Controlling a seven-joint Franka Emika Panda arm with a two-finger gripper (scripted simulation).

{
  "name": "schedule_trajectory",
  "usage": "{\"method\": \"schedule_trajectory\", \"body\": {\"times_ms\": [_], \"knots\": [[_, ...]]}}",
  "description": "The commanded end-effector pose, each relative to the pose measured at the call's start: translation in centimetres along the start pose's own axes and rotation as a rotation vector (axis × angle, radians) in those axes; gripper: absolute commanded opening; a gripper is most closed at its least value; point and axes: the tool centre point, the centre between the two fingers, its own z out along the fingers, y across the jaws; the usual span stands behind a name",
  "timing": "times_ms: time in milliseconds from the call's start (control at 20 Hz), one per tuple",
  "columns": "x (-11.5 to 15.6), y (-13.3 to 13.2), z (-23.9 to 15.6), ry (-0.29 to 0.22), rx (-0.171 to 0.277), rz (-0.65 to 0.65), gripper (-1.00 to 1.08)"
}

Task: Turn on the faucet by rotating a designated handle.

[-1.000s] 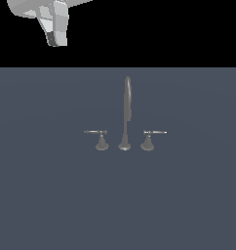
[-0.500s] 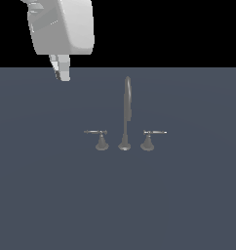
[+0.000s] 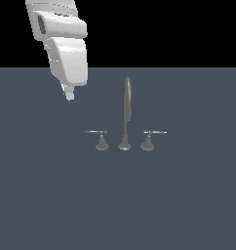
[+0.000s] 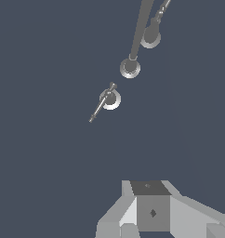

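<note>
The faucet (image 3: 126, 113) stands mid-surface, a tall thin arched spout between two short cone-based handles. The handle (image 3: 100, 140) with the dull grey lever is the one at the exterior view's left; its lever points further left. The twin handle (image 3: 148, 140) has a paler lever tip. My gripper (image 3: 68, 94) hangs from the white arm well above and to the left of the handle, touching nothing. In the wrist view the handle (image 4: 109, 99) lies ahead of my gripper (image 4: 147, 186), whose fingers look closed together and empty; beyond it are the spout base (image 4: 130, 68) and the twin handle (image 4: 151, 36).
The faucet sits on a flat dark blue-grey surface (image 3: 188, 195) that runs to a black background at the back. The white arm (image 3: 66, 49) fills the upper left of the exterior view.
The arm has come down and toward the exterior view's right, so the gripper now hangs lower and nearer the faucet. The faucet's levers have not moved.
</note>
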Motion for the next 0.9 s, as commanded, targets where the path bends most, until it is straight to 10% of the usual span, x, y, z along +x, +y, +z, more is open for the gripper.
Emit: {"method": "schedule_trajectory", "body": {"times_ms": [0,850], "knots": [[0.4,-0.8,1.2,-0.001,-0.001,0.041,-1.00],[4.3,-5.6,10.0,0.004,-0.020,0.338,-1.00]]}}
